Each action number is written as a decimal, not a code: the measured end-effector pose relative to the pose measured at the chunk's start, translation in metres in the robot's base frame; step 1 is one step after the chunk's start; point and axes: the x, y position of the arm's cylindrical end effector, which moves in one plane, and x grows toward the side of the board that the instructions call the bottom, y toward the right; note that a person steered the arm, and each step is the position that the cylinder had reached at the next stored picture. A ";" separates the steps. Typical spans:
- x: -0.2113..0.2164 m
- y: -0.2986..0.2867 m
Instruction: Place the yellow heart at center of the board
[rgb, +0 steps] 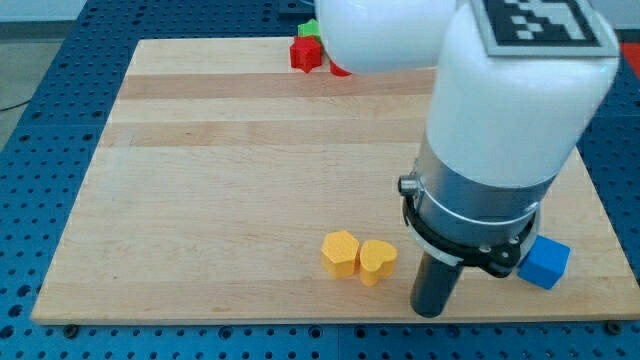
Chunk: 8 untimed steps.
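no claw here, just our tip (430, 310) right of the yellow heart block (377, 261), so we risk dragging along the yellow hexagon block (340, 252) touching it.

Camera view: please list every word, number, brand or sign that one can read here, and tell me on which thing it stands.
No readable word, number or brand shows anywhere.
The only sign is a black-and-white square-pattern marker on top of the white arm, cut by the view's top; it holds no letters.
The wooden board, yellow heart and blue block carry no text.
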 end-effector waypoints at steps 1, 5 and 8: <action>-0.001 -0.018; -0.033 -0.045; -0.096 -0.056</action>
